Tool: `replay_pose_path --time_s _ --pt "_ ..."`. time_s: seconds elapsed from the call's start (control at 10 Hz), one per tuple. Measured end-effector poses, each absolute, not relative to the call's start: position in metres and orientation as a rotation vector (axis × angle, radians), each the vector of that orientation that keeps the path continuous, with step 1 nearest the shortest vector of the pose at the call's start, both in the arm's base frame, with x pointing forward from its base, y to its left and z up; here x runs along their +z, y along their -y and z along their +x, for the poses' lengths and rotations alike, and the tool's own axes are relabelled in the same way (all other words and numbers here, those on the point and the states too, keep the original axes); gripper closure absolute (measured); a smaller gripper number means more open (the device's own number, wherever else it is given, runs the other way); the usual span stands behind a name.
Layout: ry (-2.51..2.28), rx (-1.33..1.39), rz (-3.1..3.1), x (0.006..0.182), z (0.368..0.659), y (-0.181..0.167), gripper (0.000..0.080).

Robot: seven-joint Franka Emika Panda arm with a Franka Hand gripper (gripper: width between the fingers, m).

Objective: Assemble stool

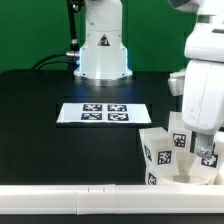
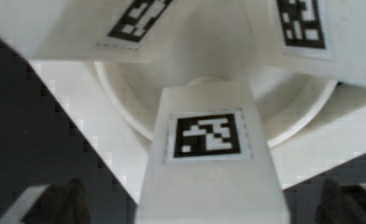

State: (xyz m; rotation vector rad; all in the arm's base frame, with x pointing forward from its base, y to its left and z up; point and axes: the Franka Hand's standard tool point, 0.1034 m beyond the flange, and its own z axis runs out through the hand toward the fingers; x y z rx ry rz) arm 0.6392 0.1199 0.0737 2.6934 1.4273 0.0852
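Note:
The stool stands upside down at the exterior view's lower right. Its round white seat [image 2: 123,100] lies flat, and tagged white legs [image 1: 157,152] stick up from it. In the wrist view one leg [image 2: 212,140] with a black-and-white tag rises from the seat toward the camera. Two more legs [image 2: 141,22] show beyond it. My gripper [image 2: 206,208] straddles the near leg. Its dark fingers [image 2: 55,205] stand on either side with a gap to the leg, so it is open. In the exterior view my gripper [image 1: 205,157] hangs over the stool's right side.
The marker board [image 1: 103,113] lies on the black table in the middle. The robot's white base [image 1: 103,45] stands behind it. A long white border rail [image 1: 70,200] runs along the table's front edge, close to the stool.

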Motion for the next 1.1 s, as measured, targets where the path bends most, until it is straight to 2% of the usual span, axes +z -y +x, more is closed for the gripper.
replay_pose_path --time_s 0.1,0.2,0.3,0.4,0.6,0.8,1.1 --pt "-1.404 0.086 2.706 0.073 0.639 -0.120 0.0175" --pt "-1.347 0.089 2.737 0.073 0.639 -0.120 0.0354" --pt "-1.230 0.097 2.794 0.074 0.639 -0.120 0.0354" --pt "-1.109 0.103 2.847 0.074 0.640 -0.120 0.0459" --pt "-0.913 0.113 2.922 0.074 0.640 -0.118 0.0459" --pt "-0.376 0.139 3.085 0.078 0.645 -0.100 0.0459" --pt "-0.057 0.139 3.114 0.076 0.645 -0.095 0.0460"
